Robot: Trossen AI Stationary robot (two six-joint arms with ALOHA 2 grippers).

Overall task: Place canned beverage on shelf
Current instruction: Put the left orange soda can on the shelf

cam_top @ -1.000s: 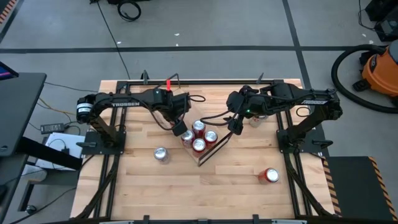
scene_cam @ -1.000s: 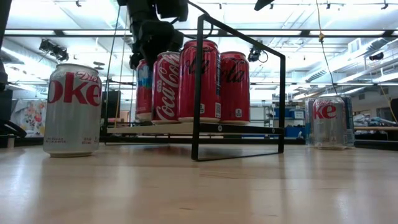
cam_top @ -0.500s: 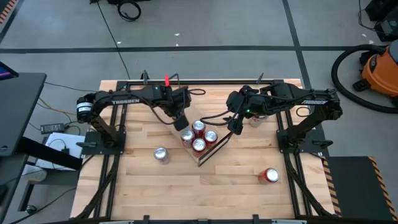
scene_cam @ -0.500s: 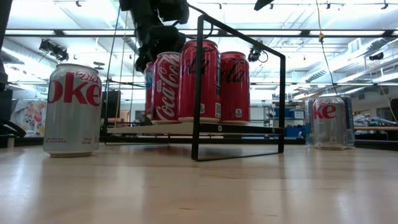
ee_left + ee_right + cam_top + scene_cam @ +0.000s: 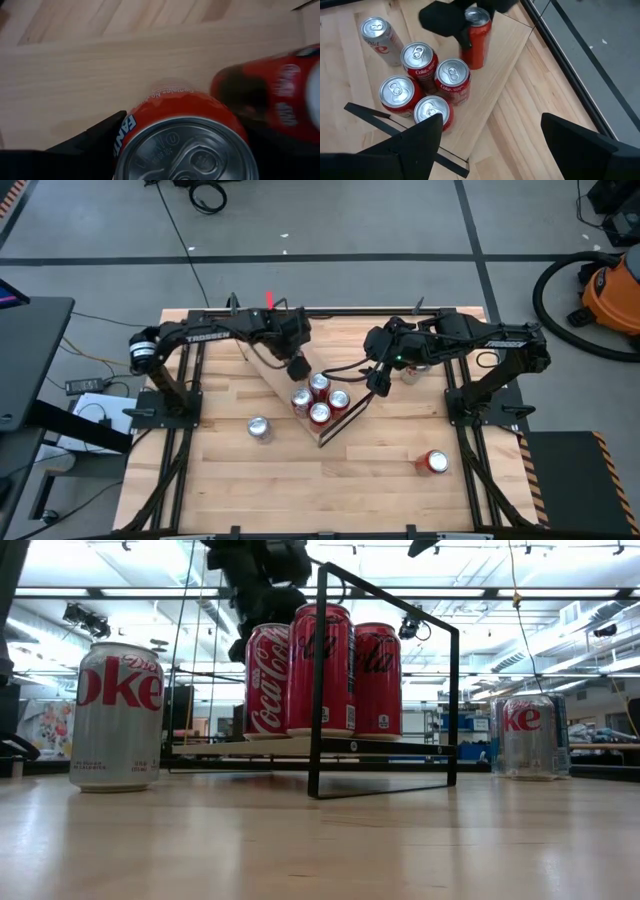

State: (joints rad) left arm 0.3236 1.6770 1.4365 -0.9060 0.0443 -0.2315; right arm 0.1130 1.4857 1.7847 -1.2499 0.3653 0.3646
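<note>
left gripper, fingers clamped on the red Fanta can, has lifted it toward 12 o'clock over the light-wood plank shelf; right gripper's fingers spread.

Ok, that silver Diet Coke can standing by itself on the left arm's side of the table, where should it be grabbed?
Take the silver can by its round side wall, near the top, coming straight down. It stands upright, lid up, apart from the shelf and the red cans, so fingers should fit either side.
</note>
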